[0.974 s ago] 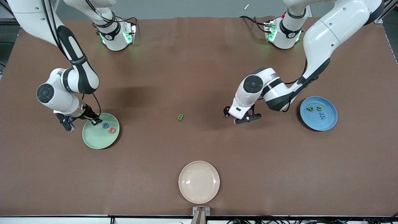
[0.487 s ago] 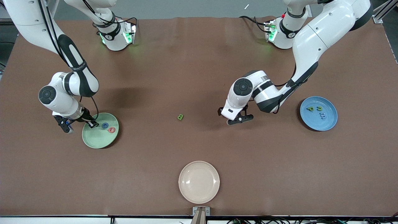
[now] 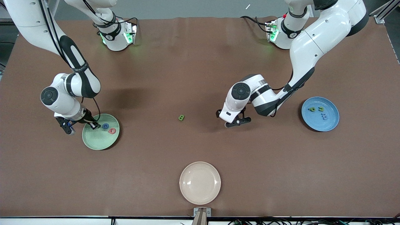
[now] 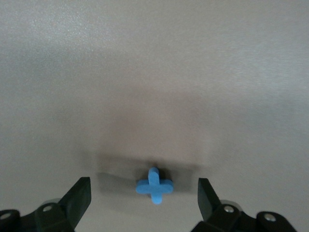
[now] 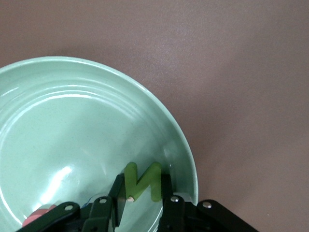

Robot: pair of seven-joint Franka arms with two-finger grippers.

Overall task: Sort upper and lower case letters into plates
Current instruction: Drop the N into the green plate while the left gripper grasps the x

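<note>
My right gripper (image 3: 92,125) hangs low over the light green plate (image 3: 97,141), just inside its rim, shut on a green N (image 5: 142,181) that stands upright between its fingers. A blue G (image 3: 105,126) and a red Q (image 3: 112,131) lie in that plate. The blue plate (image 3: 331,123) holds a green p (image 3: 311,109), a green n (image 3: 320,108) and a blue m (image 3: 324,116). A green B (image 3: 181,117) lies on the bare table. My left gripper (image 3: 232,122) is open and low over a blue x (image 4: 154,185), which lies flat between its fingers and is hidden in the front view.
A cream-beige plate (image 3: 200,200) with nothing in it stands near the table's front edge, well nearer the front camera than the B. The brown table top (image 3: 193,68) stretches between the two arm bases.
My left arm has swung from beside the blue plate toward the middle of the table. My right gripper has shifted slightly over the green plate with the N still in it.
</note>
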